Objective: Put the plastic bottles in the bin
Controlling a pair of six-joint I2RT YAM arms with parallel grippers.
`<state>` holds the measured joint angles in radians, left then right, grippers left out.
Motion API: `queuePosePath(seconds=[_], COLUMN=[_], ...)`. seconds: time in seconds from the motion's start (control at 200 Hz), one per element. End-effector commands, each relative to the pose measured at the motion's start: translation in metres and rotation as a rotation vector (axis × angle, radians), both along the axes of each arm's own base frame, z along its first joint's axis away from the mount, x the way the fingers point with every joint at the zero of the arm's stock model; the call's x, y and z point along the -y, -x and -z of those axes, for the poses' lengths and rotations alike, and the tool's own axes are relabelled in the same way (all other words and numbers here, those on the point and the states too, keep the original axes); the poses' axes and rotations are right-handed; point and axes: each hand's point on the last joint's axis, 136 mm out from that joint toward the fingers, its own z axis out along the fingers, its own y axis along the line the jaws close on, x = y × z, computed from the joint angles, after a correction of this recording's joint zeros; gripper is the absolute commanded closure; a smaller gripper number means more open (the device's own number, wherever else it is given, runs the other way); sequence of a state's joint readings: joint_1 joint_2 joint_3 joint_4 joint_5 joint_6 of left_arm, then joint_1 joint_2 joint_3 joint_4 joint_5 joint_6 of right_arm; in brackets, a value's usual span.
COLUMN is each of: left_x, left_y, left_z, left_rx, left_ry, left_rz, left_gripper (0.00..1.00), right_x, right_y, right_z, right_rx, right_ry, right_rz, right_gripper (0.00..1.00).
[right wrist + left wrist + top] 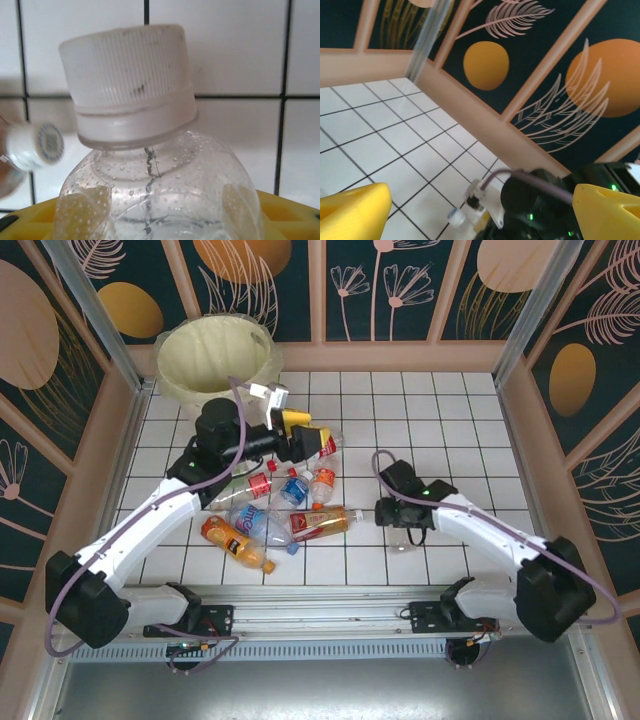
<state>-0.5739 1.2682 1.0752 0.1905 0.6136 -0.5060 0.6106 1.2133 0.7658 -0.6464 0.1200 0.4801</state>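
Clear plastic bottle [155, 195], white cap [127, 85], sat between the yellow fingers [35, 217] of the right gripper [402, 525]; they very likely pinched it. Left gripper [300, 432] spread, empty, near the bin [165, 350] in the far-left corner. Risk: the slick round wall might squirt free on the long carry across.

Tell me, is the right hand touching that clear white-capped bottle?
Yes, very likely. The right wrist view shows the clear bottle between the yellow fingers of the right hand, against its sides.
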Motion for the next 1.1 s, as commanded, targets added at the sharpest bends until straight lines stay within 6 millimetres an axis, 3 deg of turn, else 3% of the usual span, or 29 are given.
queuePosePath(seconds=[0.0,0.28,0.515,0.701,0.901,1.091], left_x=[0.015,0.051,0.073,0.078,0.087,0.093], left_y=[0.014,0.031,0.044,0.045,0.044,0.052], left_z=[-0.007,0.031,0.054,0.078,0.094,0.089], left_rx=[0.027,-0.041,-0.09,-0.147,-0.189,-0.187], left_ry=[0.061,0.038,0.011,-0.006,-0.043,-0.004], left_rz=[0.066,0.136,0.184,0.176,0.186,0.243], left_gripper=[0.07,0.07,0.05,0.05,0.05,0.05], right_x=[-0.011,-0.032,-0.049,-0.053,-0.06,-0.068], right_y=[-0.025,-0.054,-0.057,-0.052,-0.043,-0.035], right_z=[-0.043,-0.136,-0.198,-0.225,-0.24,-0.249], right_rx=[0.148,0.411,0.561,0.644,0.673,0.659], right_ry=[-0.162,-0.47,-0.629,-0.695,-0.75,-0.829], right_rz=[0.015,-0.062,-0.179,-0.219,-0.279,-0.337], right_gripper=[0.46,0.46,0.46,0.46,0.47,0.46])
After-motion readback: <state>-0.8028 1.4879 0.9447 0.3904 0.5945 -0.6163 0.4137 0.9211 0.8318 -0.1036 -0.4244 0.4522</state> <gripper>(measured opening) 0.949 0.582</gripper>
